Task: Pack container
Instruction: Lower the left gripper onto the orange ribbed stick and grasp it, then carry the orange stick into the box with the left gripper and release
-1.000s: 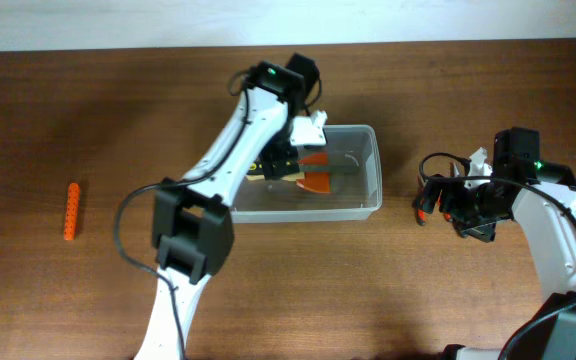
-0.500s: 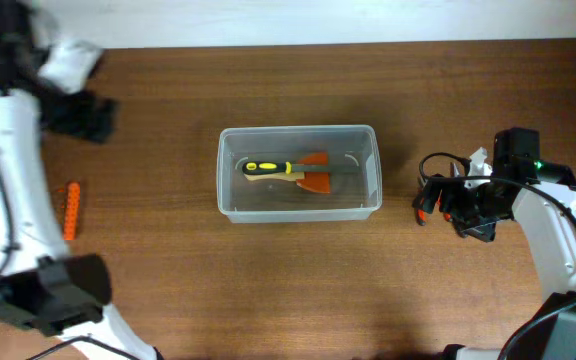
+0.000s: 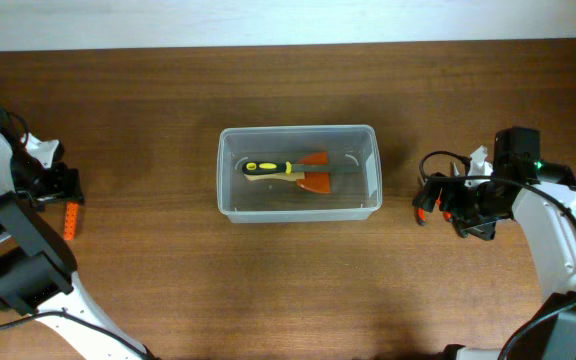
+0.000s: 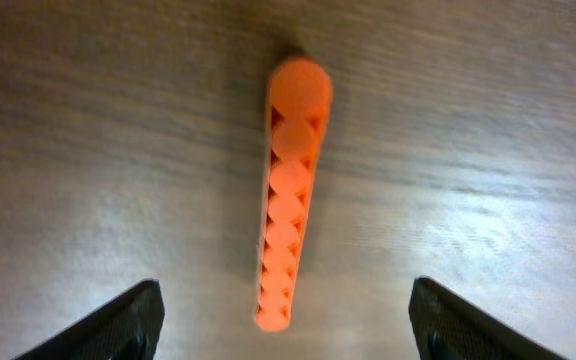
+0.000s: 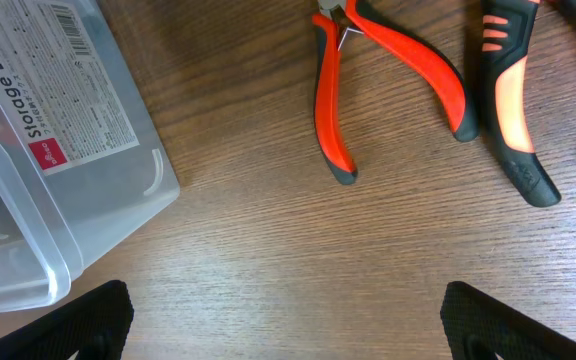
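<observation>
Gaping, apparently empty left gripper astride rod

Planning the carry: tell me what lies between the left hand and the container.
Only bare tabletop between left hand and container, seen in the overhead view.

Overhead looks straight down; wrist views (close, downward) share its table.

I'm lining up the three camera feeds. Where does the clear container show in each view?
Overhead: the container sits mid-table with a yellow-handled tool inside.
Left wrist: not in it; only an orange ribbed stick shows.
Right wrist: its labelled corner fills the left edge.
Shared landmark: the brown wood table, seen in all three.
</observation>
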